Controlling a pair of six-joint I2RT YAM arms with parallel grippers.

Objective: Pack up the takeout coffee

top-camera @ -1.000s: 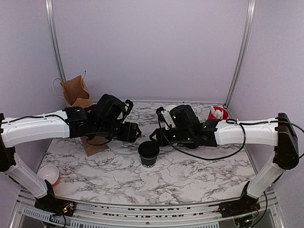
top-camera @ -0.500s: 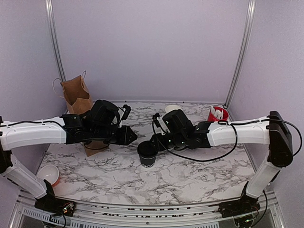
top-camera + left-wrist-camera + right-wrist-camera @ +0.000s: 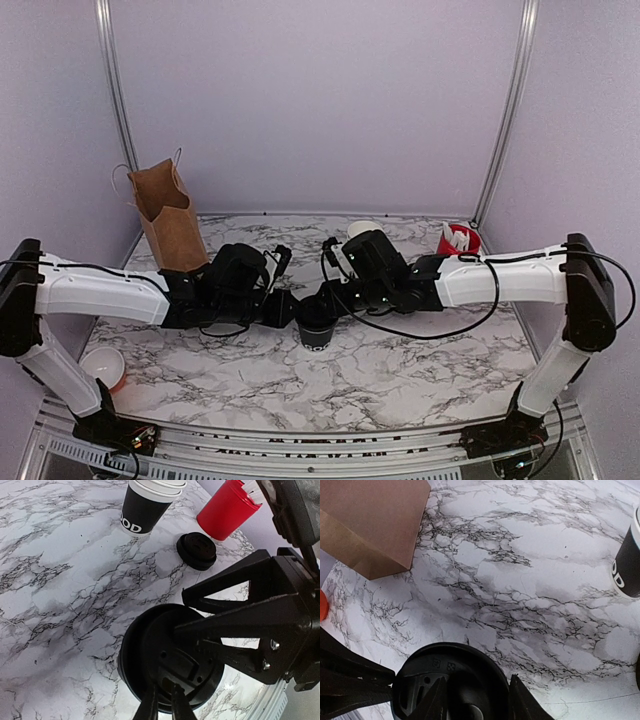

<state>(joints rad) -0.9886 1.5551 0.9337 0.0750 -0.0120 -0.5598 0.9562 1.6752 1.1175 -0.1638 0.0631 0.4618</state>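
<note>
**Cup mostly covered, much clipped at the frame edges**

In the left wrist view the black lid hides the wall of the takeout coffee [image 3: 150,655]. The left end effector [image 3: 164,692] runs off the bottom edge. The stack of cups [image 3: 147,505] and the red cup [image 3: 227,507] are clipped at the top, and the stack's lettering reads only in part. In the right wrist view the bottom edge cuts both the lid and the right end effector [image 3: 477,680], so it cannot be told whether its fingers pinch the lid. The brown bag [image 3: 370,520] is cut by the top and left edges. From above, both end effectors crowd over the cup and leave only its lower wall showing; their fingertips cannot be told from the dark lid.
</note>
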